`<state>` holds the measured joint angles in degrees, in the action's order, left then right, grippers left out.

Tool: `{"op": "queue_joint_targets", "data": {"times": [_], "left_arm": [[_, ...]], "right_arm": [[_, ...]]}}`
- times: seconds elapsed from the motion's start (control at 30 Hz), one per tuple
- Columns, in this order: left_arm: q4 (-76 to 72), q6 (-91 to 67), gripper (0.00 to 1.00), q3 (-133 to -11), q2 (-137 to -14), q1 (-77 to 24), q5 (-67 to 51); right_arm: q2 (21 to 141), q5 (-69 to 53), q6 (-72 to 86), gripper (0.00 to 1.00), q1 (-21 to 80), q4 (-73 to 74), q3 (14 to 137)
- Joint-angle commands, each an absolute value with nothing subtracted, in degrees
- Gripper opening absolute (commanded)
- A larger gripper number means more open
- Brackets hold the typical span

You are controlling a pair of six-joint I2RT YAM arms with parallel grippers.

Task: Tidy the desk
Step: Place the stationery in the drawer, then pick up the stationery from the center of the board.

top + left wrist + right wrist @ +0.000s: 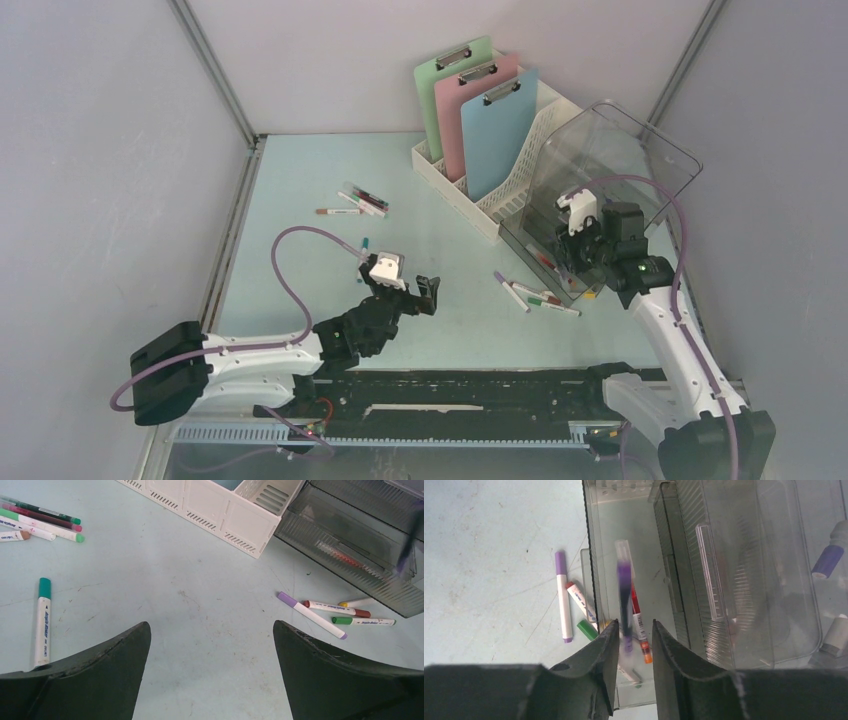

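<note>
Mint-blue desk [300,180] under both arms, with a pen over the clear box [749,580] at its right side.
The box stands beside a white file rack [470,200], and a red marker shows inside it. The left gripper [212,630] hangs above bare desk, jaws wide and empty. The right gripper [635,625] is over the box mouth, jaws narrowly parted, wider than the blurred purple pen [624,590] between them, so the pen looks loose. The step seems to be dropping it in. Keep the tips over the box floor rather than its rim, and open fully before lifting, since stray markers [565,605] lie just outside.
</note>
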<state>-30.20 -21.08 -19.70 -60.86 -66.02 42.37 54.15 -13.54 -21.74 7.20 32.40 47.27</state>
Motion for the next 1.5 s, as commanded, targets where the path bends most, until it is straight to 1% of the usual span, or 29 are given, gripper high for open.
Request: {"op": "queue_joint_targets", "data": {"times": [0.0, 0.1, 0.27, 0.4, 0.67, 0.83, 0.93, 1.03, 1.27, 1.37, 1.47], "left_arm": [[-30.47, -22.45, 1.0, -20.65, -60.83, -65.5, 44.86], [-30.17, -22.65, 1.0, -20.74, -60.74, -65.39, 44.81], [-29.48, -24.44, 1.0, -20.71, -60.05, -64.49, 44.32], [-29.44, -28.29, 1.0, -19.34, -58.25, -61.26, 39.65], [-29.55, -38.88, 1.0, -15.51, -55.12, -47.45, 25.78], [-26.59, -42.58, 1.0, -17.94, -57.43, -38.27, 16.84], [-19.28, -43.22, 1.0, -23.31, -61.04, -34.45, 15.59], [-10.42, -43.18, 1.0, -31.38, -66.74, -31.53, 15.79], [9.69, -45.1, 0.98, -55.0, -86.57, -25.77, 16.15], [16.17, -45.01, 0.88, -65.54, -95.08, -23.71, 16.21], [22.99, -45.38, 0.74, -75.56, -103.31, -21.52, 16.64]], "right_arm": [[54.23, -13.16, -21.57, 0.42, 7.71, 30.67, 47.4], [54.23, -13.22, -21.74, 0.52, 7.97, 30.63, 47.42], [53.9, -14.11, -22.17, 0.6, 8.38, 30.95, 47.33], [53.14, -15.72, -23.29, 0.67, 8.78, 31.69, 47.38], [52.35, -16.82, -24.05, 0.69, 9.14, 32.23, 47.35], [52.16, -17.06, -24.3, 0.7, 9.34, 32.43, 47.37], [52.03, -17.13, -24.4, 0.7, 9.39, 32.52, 47.37], [51.83, -17.22, -24.45, 0.7, 9.4, 32.55, 47.4], [51.34, -17.49, -24.53, 0.7, 9.58, 32.69, 47.37], [51.11, -17.56, -24.61, 0.7, 9.8, 32.64, 47.4], [50.98, -17.54, -24.67, 0.7, 10.05, 32.67, 47.37]]}}
